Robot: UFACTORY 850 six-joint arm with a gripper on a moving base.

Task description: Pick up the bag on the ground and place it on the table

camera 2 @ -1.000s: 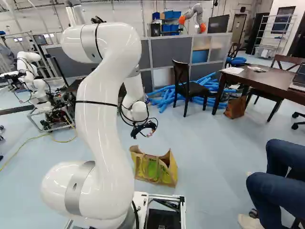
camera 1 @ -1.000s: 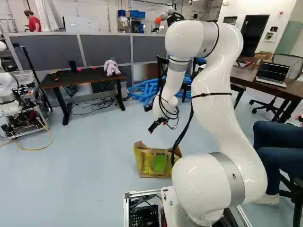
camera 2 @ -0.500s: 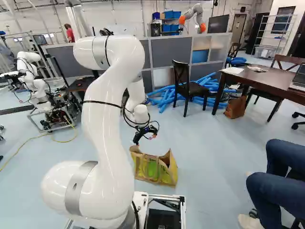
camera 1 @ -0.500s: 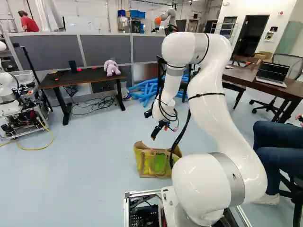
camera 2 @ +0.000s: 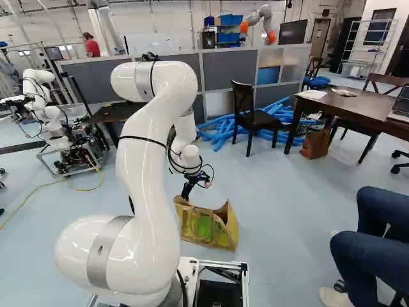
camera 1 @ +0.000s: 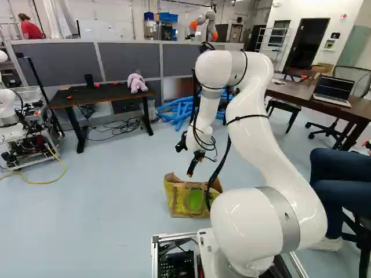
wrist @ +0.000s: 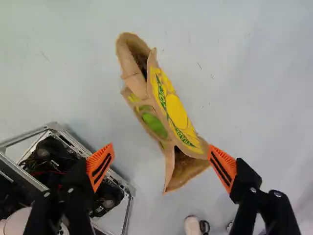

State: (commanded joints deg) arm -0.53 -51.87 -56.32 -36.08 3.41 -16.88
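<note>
Down on the floor [camera 2: 287, 204], just ahead of the robot's base [camera 2: 239, 272], the bag [camera 2: 208, 227] stood more or less upright, its mouth gaping at the ends and a handle lying against its side. From where I watched, the gripper [wrist: 160, 146] hung above it with its jaws wide apart and nothing clamped in them. One orange pad [wrist: 222, 167] showed right by the end of the bag in the wrist view, though I couldn't tell of any touch.

The arm was, I judged, in the approach, lining up for the grasp. Next it needed to ease forward over the mouth, turn so the fingers would straddle a wall or the handles, then sink and close. Soft sides like those could well fold away if it came down crooked.

As for the table, I couldn't tell which was meant: the black desk [camera 1: 110, 91], with a plush toy [camera 1: 137, 83] near its right-hand edge in the left base view, or the brown table [camera 2: 358, 105], with a laptop [camera 1: 333, 91] on it.

Compared with half a second earlier, the arm's upper bend had dropped and the gripper had come a little lower towards the bag. Neither the base nor the bag had shifted, and the lift hadn't begun.
</note>
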